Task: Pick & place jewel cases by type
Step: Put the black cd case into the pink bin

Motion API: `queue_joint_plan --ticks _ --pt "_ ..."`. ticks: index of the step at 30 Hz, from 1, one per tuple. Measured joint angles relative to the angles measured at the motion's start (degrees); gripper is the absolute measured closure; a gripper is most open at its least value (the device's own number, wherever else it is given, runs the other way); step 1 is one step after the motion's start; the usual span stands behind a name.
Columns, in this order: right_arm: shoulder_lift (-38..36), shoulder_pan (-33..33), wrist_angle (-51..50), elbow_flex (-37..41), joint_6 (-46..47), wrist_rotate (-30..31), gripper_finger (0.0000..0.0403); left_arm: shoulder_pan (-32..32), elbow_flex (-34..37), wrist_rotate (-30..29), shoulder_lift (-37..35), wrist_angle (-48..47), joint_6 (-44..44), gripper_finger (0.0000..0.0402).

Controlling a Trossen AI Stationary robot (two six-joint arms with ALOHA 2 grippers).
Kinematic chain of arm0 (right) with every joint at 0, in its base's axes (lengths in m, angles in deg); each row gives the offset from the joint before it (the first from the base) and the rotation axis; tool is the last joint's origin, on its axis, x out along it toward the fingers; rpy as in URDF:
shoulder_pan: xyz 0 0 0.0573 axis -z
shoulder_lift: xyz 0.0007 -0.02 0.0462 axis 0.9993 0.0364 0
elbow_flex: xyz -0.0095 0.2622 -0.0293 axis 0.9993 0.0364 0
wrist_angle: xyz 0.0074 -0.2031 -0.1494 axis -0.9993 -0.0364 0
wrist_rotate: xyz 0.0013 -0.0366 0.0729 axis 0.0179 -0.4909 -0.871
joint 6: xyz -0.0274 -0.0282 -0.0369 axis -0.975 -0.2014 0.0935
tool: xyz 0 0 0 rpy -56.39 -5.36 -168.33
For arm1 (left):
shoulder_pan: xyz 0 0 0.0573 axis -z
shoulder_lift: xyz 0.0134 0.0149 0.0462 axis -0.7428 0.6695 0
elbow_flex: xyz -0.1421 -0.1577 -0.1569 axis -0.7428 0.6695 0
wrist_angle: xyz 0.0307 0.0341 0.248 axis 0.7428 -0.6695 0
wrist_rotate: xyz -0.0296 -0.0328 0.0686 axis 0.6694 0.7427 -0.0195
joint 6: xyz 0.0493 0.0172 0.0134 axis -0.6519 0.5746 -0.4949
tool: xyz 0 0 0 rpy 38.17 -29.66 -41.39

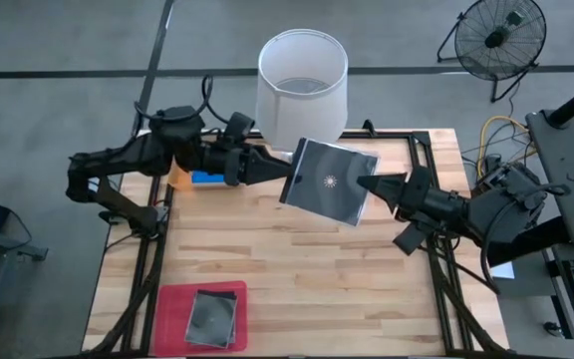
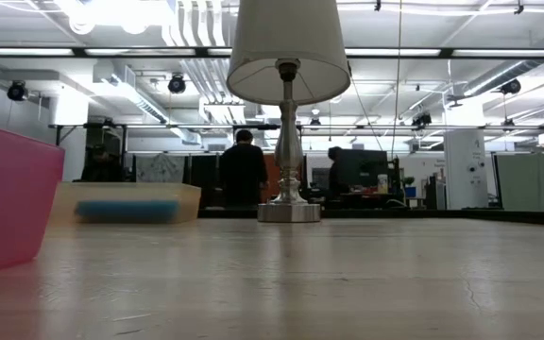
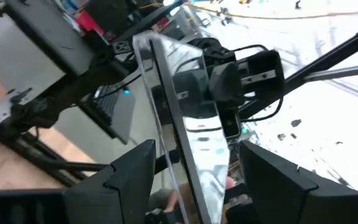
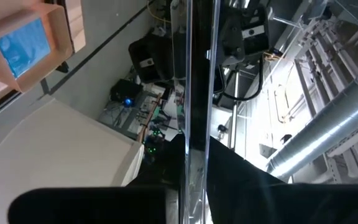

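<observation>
High view: a dark see-through jewel case (image 1: 329, 181) is held up over the far middle of the surface (image 1: 297, 259), pinched at its right edge by the closed right pincer (image 1: 369, 183). The left pincer (image 1: 285, 170) is reached in level from the left, half open around the left edge. It's probably light, stiff, slick and crack-prone, so edges are the place to grip.

Low view: neither arm is seen.

Left wrist view: the case is seen edge-on between parted fingers.

Right wrist view: the edge is clamped tight.
</observation>
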Motion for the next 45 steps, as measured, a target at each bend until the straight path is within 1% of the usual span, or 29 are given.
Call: queue_joint_plan --ticks 7,17,21,27,34,38,45 --pt "0.0 0.0 -0.02 0.02 0.05 -0.75 0.0375 0.0 3.39 0.79 0.14 7.52 2.7 0.0188" --pt "0.0 0.02 -0.09 0.04 0.48 -1.35 0.0375 0.3 6.83 3.77 0.14 15.94 4.78 0.0188" --pt "0.0 0.02 -0.09 0.04 0.53 -2.83 0.0375 0.72 6.91 4.91 0.48 16.26 5.16 0.0188" --pt "0.1 0.07 -0.24 0.04 0.66 -3.04 0.0375 1.57 6.91 6.57 1.34 16.39 5.55 0.0188" --pt "0.13 0.19 -0.28 0.04 0.66 -3.7 0.0375 1.64 6.82 6.57 2.64 16.35 7.47 0.019" --pt "0.13 0.2 -0.26 0.04 0.69 -3.7 0.0375 1.7 6.8 6.55 3.44 16.37 8.0 0.0208" --pt "0.13 0.17 -0.35 0.04 3.39 -3.7 0.0374 1.7 6.78 6.46 3.72 17.68 7.83 0.0276"
